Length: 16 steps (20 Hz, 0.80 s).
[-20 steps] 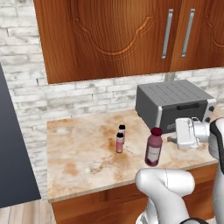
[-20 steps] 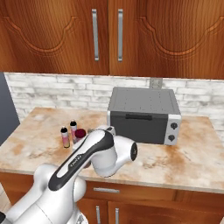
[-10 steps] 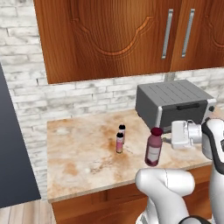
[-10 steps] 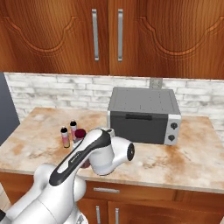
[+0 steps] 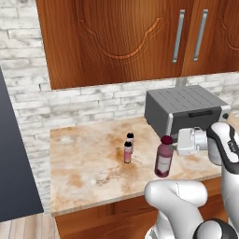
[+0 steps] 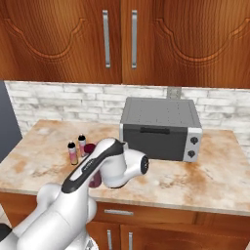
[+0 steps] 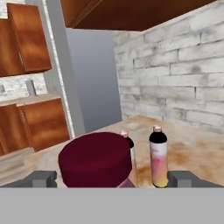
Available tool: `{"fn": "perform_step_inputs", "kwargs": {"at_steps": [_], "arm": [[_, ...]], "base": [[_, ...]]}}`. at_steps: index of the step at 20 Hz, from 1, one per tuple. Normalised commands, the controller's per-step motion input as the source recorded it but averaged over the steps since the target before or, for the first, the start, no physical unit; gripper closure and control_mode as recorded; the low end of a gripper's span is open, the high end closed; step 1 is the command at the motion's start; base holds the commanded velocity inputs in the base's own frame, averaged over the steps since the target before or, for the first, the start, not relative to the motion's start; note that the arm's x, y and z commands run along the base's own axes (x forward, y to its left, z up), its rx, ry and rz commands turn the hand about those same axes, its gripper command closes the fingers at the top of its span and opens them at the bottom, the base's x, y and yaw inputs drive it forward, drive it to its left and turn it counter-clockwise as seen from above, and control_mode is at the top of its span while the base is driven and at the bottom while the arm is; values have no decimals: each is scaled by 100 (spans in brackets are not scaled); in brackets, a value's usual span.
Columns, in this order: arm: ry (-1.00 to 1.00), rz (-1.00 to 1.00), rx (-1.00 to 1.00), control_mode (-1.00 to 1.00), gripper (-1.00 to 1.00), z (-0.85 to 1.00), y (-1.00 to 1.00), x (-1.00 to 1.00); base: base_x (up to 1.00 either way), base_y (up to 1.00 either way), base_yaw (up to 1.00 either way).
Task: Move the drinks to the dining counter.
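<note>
A tall maroon bottle [image 5: 163,158] with a white label stands near the front edge of the marble kitchen counter [image 5: 88,172]. My gripper [image 5: 175,141] reaches in from the right at the height of its cap and is open. In the hand view the gripper [image 7: 113,179] has its dark fingertips [image 7: 42,178] on either side of the maroon cap [image 7: 96,159], apart from it. Two tiny pink black-capped bottles [image 5: 128,151] stand just left of the maroon one, also seen as pink bottles [image 7: 158,155] beyond the cap. The arm hides much of the maroon bottle [image 6: 95,178] only in the right base view. The dining counter is out of view.
A grey toaster oven [image 6: 161,128] sits on the counter behind and right of the bottles. Wooden wall cabinets [image 5: 140,37] hang above a brick backsplash. A dark tall panel [image 5: 11,158] bounds the counter's left end. Bare marble lies left of the bottles.
The hand has slid a little to the left, closer to the maroon bottle's cap. The jaws have stayed open. The bottles have not moved.
</note>
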Motion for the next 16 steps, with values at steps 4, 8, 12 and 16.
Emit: {"fn": "perform_step_inputs", "kwargs": {"at_steps": [4,8,12,16], "arm": [[0,0,0,-100,-100,-2,3,0],[0,0,0,-100,-100,0,12,0],[0,0,0,-100,-100,0,25,-11],[0,0,0,-100,-100,0,22,-17]], "base": [[0,0,0],[0,0,0],[0,0,0],[0,0,0]]}}
